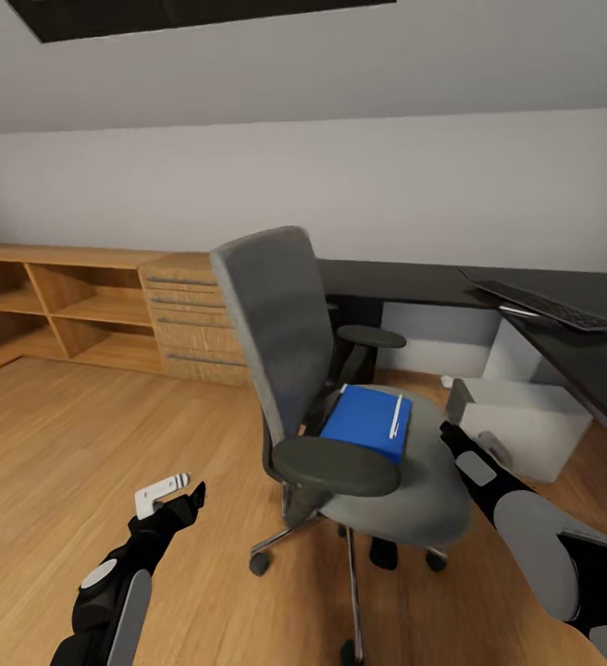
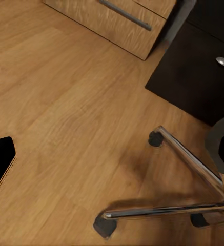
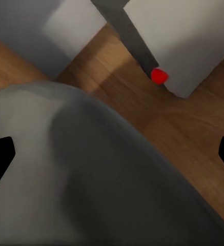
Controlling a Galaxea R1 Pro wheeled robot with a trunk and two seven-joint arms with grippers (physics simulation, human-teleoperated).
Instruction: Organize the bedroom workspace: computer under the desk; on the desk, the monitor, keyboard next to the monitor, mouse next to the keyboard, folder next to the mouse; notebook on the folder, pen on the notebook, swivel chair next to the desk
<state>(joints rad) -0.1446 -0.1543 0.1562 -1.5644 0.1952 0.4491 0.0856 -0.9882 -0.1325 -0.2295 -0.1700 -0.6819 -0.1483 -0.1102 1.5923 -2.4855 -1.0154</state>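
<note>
A: Facing the swivel chair, the robot sees a blue folder lying flat on the seat, with a white pen resting on top of it near its edge. The keyboard lies on the dark desk at right, and the pale computer case sits on the floor beneath it.

B: And the arms?

A: The right gripper hovers just beside the seat, near the folder's corner; in the right wrist view its fingers stand wide apart over the grey cushion, holding nothing. The left gripper hangs low over the wooden floor, well apart from the chair; whether it is spread or closed cannot be told.

B: What could go wrong?

A: Probably three things. Lifting the folder at a tilt could roll the pen off onto the floor. A push on the seat or armrest could swivel or roll the chair on its castors, carrying the folder away. The armrest may also block a reach from the near side.
</note>
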